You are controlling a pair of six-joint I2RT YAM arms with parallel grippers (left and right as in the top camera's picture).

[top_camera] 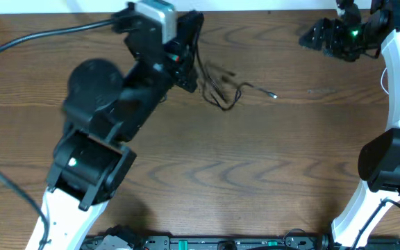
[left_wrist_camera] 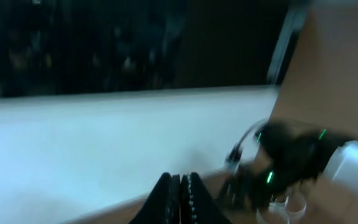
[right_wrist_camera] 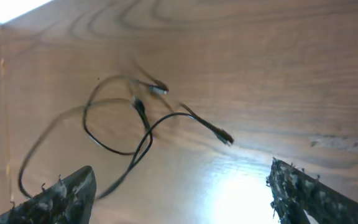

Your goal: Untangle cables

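In the overhead view, the cables (top_camera: 221, 89) are seen as a small tangle of thin dark cords lying on the wooden table (top_camera: 255, 167), toward its far edge and a little right of centre. One cord is stretched rightward from the tangle and ends in a small pale plug. The left end effector (top_camera: 192, 69) is held just beside the tangle, on its left, and a thin strand is seen running from the tangle up toward it. Whether that strand is gripped cannot be told from above. The right end effector (top_camera: 310, 36) is held at the far right corner, well apart from the cables. In the left wrist view, which is heavily blurred, the left end effector (left_wrist_camera: 180, 193) is shown at the bottom edge with its two fingers (left_wrist_camera: 165, 196) pressed together. Nothing can be made out between them. The right arm (left_wrist_camera: 291, 155), lit by green points, is seen across the table. In the right wrist view, the right end effector (right_wrist_camera: 182, 168) is shown with its fingers (right_wrist_camera: 61, 199) spread wide apart at the lower corners, and nothing is held between them. Beyond them the cables (right_wrist_camera: 143, 118) are seen on the table (right_wrist_camera: 260, 62) as black cords looped over one another, with small plug ends pointing to the right.
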